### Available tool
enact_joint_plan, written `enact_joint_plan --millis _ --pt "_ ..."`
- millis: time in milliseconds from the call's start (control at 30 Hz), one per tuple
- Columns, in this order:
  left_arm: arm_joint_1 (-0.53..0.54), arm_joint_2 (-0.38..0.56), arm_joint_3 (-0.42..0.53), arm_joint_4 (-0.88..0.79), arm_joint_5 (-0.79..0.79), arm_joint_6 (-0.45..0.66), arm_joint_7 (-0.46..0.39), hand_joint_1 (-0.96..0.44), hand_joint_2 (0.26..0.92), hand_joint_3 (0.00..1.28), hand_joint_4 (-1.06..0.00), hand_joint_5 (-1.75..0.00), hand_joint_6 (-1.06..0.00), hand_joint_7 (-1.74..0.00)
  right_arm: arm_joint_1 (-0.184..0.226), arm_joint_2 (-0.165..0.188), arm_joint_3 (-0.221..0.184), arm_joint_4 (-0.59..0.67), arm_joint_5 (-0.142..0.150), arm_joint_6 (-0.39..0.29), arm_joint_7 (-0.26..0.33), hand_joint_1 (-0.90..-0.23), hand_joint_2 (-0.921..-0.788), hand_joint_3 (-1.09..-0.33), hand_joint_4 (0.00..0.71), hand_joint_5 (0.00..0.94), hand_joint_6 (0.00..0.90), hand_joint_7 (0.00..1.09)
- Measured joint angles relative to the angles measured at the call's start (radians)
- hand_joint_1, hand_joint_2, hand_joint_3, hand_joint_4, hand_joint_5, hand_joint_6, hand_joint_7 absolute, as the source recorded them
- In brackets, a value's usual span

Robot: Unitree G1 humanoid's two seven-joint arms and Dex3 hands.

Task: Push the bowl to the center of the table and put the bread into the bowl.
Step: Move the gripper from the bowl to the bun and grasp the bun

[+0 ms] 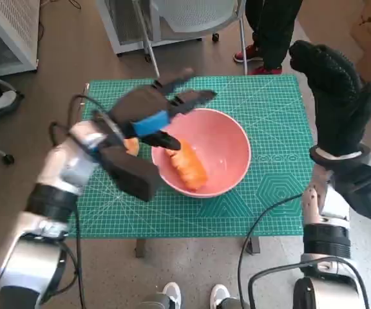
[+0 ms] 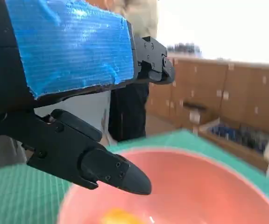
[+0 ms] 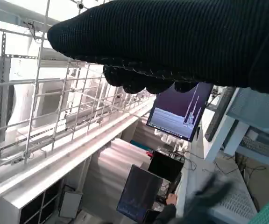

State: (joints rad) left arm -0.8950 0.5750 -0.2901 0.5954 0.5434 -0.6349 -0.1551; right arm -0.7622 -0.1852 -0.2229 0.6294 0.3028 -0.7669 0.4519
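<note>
Task apparently near complete: round pink plastic bowl (image 1: 201,154) sitting roughly mid-desk on the green gridded cutting mat (image 1: 269,193), orange elongated bread roll (image 1: 189,168) lying inside it. Left robot hand (image 1: 152,112) hovering over the bowl's rim, fingers spread, holding nothing. Right robot hand (image 1: 333,90) raised beside the desk, empty, fingers loosely apart. Round bun on the mat seemingly left to put in.

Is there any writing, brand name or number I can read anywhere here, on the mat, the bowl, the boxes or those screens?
None can be read.
Green cutting mat: printed grid lines and shapes only; any figures are too small to read.
Pink bowl: no lettering shows.
Blue tape on the left hand: blank.
Cardboard boxes: blurred, no label legible.
Monitors: graphs and lines show, text too small to read.
</note>
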Motion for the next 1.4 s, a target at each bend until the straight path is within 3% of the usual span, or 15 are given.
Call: enact_joint_plan --millis 333,633,1000,1400 --pt "0.107 0.14 0.106 -0.076 -0.04 0.001 -0.022 -0.58 0.757 0.0 -0.19 -0.01 -0.37 -0.08 0.001 0.001 0.001 0.0 0.016 0.014 0.011 -0.5 -0.921 -0.467 0.338 0.0 0.446 0.0" --pt "0.145 0.208 0.118 0.008 -0.015 0.028 -0.02 -0.57 0.762 0.01 -0.18 0.0 -0.35 -0.05 -0.004 0.002 -0.001 0.017 0.029 0.019 0.026 -0.499 -0.921 -0.464 0.343 0.003 0.461 0.01" --pt "0.148 0.198 0.099 0.146 -0.004 0.053 -0.009 -0.52 0.771 0.0 -0.16 0.0 -0.33 -0.02 -0.008 0.011 0.0 0.042 0.031 0.019 0.039 -0.51 -0.921 -0.46 0.345 0.002 0.472 0.01" --pt "0.083 0.117 0.008 0.348 0.067 0.065 0.051 -0.5 0.763 0.0 -0.17 0.0 -0.37 -0.02 -0.009 0.011 0.005 0.041 0.028 0.014 0.041 -0.523 -0.921 -0.456 0.329 0.0 0.469 0.01"
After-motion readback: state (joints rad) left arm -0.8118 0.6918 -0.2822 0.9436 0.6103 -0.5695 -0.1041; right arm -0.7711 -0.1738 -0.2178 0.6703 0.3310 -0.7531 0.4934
